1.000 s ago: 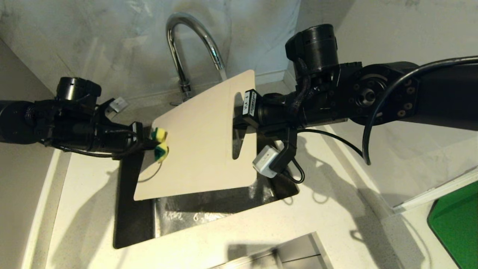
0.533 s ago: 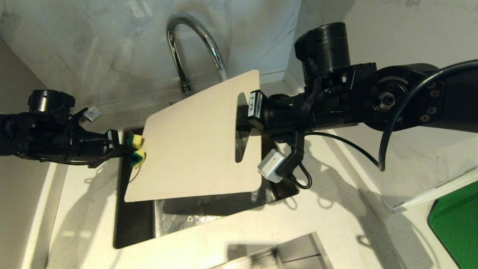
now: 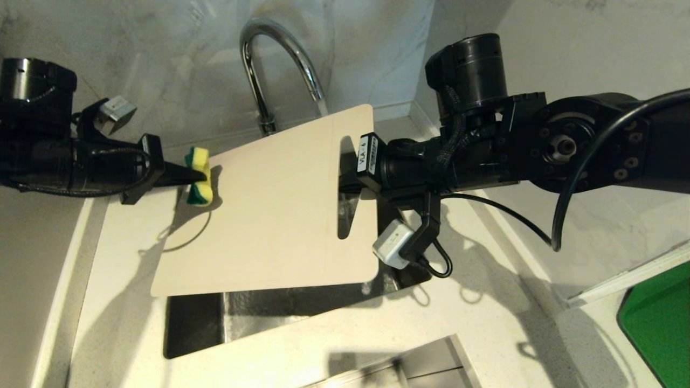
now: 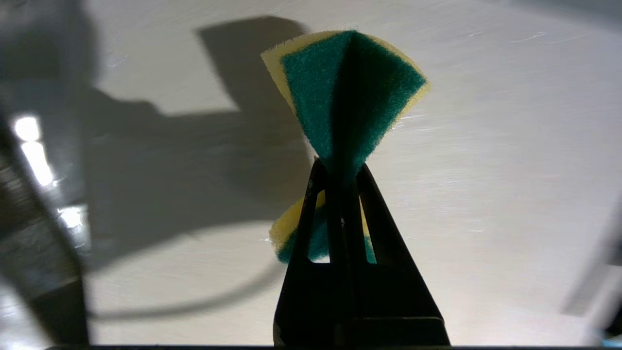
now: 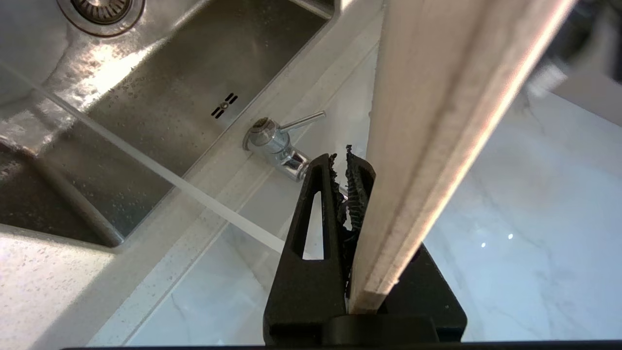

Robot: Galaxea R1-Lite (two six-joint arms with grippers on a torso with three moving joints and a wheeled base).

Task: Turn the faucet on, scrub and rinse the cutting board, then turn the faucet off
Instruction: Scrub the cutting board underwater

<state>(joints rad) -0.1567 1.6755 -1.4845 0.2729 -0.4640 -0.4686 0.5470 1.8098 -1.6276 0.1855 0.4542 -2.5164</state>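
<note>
My right gripper is shut on the slot-handle end of the cream cutting board and holds it tilted over the sink. In the right wrist view the board runs edge-on past that gripper. At the board's far left corner, my left gripper is shut on a folded yellow and green sponge, which touches or hangs just over the board. The left wrist view shows the sponge pinched in that gripper. Behind the board, the chrome faucet runs a thin stream of water; its lever sticks out sideways.
The steel sink has a wet floor and a drain. Pale speckled countertop surrounds it, with marble wall close behind. A bright green flat object lies at the far right. A metal-edged opening sits below the counter's front edge.
The board has swung flatter, its free end reaching further left over the counter. My left gripper with the sponge has risen.
</note>
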